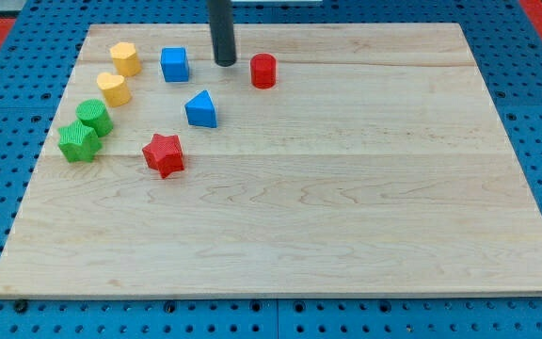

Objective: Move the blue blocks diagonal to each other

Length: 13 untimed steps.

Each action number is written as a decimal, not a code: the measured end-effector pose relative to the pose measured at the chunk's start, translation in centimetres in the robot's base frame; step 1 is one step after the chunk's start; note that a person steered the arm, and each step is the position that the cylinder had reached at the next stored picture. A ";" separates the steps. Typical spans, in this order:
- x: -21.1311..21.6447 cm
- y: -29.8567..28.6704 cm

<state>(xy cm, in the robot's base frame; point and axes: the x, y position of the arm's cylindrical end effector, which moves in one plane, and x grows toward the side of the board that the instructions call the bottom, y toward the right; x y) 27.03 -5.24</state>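
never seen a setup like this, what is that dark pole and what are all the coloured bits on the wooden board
The dark pole is the end of a robot arm. It has no hand, so it holds nothing; its lower end, my tip, slides on the wooden board and pushes blocks. There is one camera picture, looking down at the board from its near edge.

The tip sits near the view's top, between the blue cube and the red cylinder, touching neither. Below it lies a blue triangular block, then a red star. At the view's left are two yellow blocks and two green blocks.
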 end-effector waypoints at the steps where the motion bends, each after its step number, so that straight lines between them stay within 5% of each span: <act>1: 0.2 3.8; 4: 12.6 1.8; 5: 13.7 -0.4; 6: 9.8 -4.6; 8: 13.0 -3.7; 13: 13.3 -3.5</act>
<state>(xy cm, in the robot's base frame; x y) 40.29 -8.73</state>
